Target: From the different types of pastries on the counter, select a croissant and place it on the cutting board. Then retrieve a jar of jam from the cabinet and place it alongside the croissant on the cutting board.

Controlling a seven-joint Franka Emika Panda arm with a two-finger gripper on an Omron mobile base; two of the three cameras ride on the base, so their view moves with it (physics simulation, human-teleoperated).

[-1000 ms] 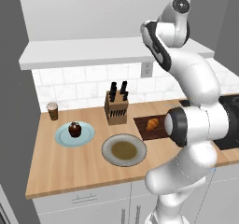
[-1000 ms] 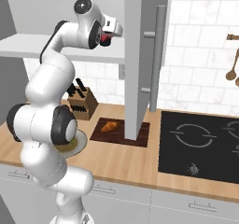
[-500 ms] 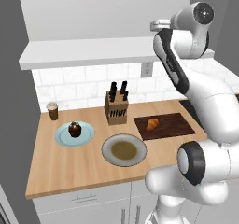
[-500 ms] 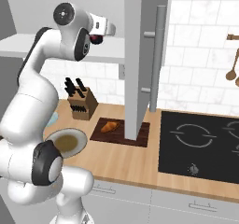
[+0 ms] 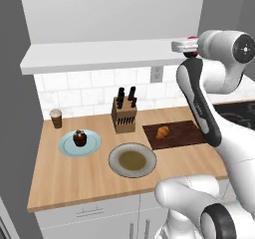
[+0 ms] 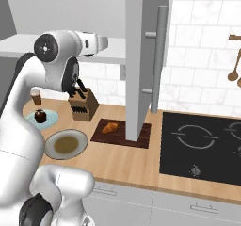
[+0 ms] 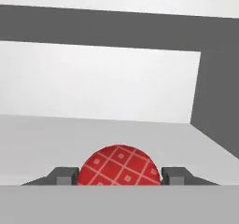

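Observation:
The red checked jar of jam [image 7: 119, 164] sits between my two fingertips [image 7: 65, 175], touching both, and my gripper [image 7: 119, 176] is shut on it. The hand is level with the white cabinet shelf [image 5: 99, 55] at its right end, where a sliver of the red jar [image 5: 191, 38] shows behind the gripper [image 5: 179, 46]. Seen from the right, the gripper [image 6: 101, 42] is beside the open cabinet door. On the counter [image 5: 74, 178] below, the golden croissant [image 5: 163, 132] lies on the dark cutting board [image 5: 184, 133]. The chocolate cupcake [image 5: 79, 137] stands on a light blue plate.
A knife block [image 5: 124, 114], a brown coffee cup [image 5: 56, 117] and a round grey-brown plate [image 5: 132, 160] stand on the counter. The open grey cabinet door [image 6: 141, 60] hangs right of the hand. A black cooktop [image 6: 202, 147] lies at the right.
The arm's upper links have swung round to the right in the left base view. The hand has drawn back out of the cabinet and come down clearly, with the jar between its fingers.

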